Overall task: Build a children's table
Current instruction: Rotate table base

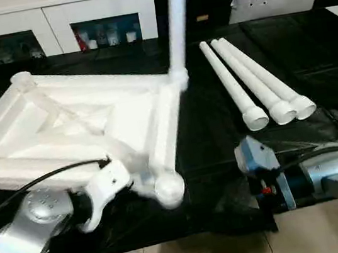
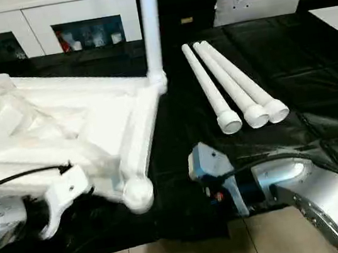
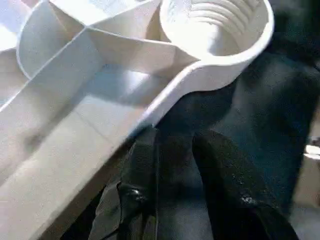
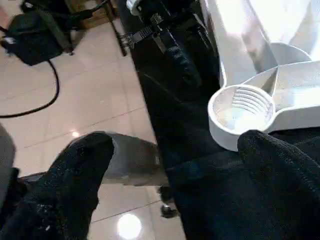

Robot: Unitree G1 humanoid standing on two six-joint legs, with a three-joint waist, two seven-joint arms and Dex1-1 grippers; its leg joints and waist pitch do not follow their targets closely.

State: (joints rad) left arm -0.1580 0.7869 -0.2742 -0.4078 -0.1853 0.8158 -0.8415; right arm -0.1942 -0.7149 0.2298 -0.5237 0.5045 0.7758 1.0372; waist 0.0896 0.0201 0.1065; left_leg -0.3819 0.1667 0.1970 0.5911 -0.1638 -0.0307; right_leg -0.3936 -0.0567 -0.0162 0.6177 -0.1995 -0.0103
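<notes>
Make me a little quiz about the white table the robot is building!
1. How many legs lie loose on the black cloth?
2. True or false: one leg already stands in a corner of the tabletop.
3. Which tool is wide open: A left tool, B right tool?

Key: 1. three; 2. true; 3. B

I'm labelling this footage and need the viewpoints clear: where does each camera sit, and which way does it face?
Left and right eye views: on the head, looking down over both silver forearms at the upturned table top, one fitted leg, three loose legs.
Left wrist view: along the left tool at a threaded corner socket.
Right wrist view: along the open right tool.
Both wrist views share that near socket.
</notes>
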